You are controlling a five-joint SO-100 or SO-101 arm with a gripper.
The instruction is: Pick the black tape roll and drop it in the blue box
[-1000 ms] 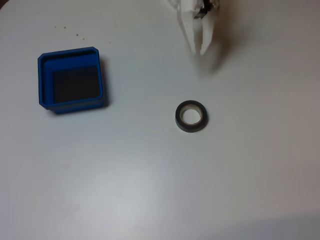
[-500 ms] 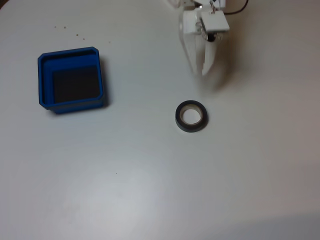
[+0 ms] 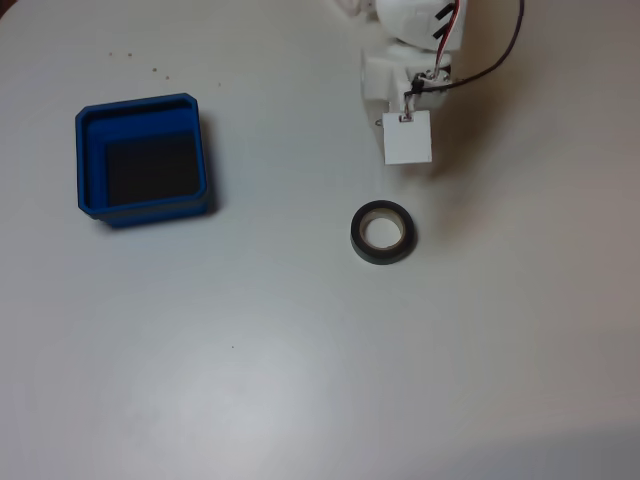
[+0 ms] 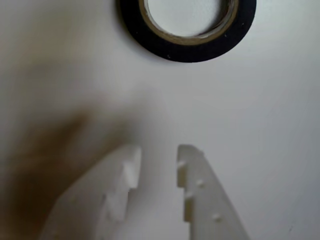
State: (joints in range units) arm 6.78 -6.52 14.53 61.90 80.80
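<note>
**White Bench: One Tape Roll, One Box, End Effector Above the Roll**

The bench [image 3: 300, 380] is a plain, matte white surface with soft shadows and a few tiny dark specks near the upper left of the fixed view.

One black tape roll [image 3: 382, 232] lies flat on the bench, right of centre in the fixed view. It is a small ring with a smooth black outer band and a pale beige inner core; bare bench shows through its hole. In the wrist view the black tape roll [image 4: 187, 30] is cut off by the top edge.

One blue box [image 3: 143, 159] stands at the left of the fixed view, well apart from the roll. It is a square tray of bright-blue plastic with a thick rim, rounded corners and a dark, near-black floor. Nothing lies inside it.

One end effector [image 4: 157, 157] enters the wrist view from the bottom edge. Its two fingers [image 4: 200, 190] are white plastic with small moulded bumps on the inner faces. A narrow gap separates the tips, and they grip nothing. The roll lies ahead of the tips, near but not touching.

In the fixed view the white arm body [image 3: 410, 80], with red and black wires, sits just above the roll; a white square plate hides the fingertips.
</note>
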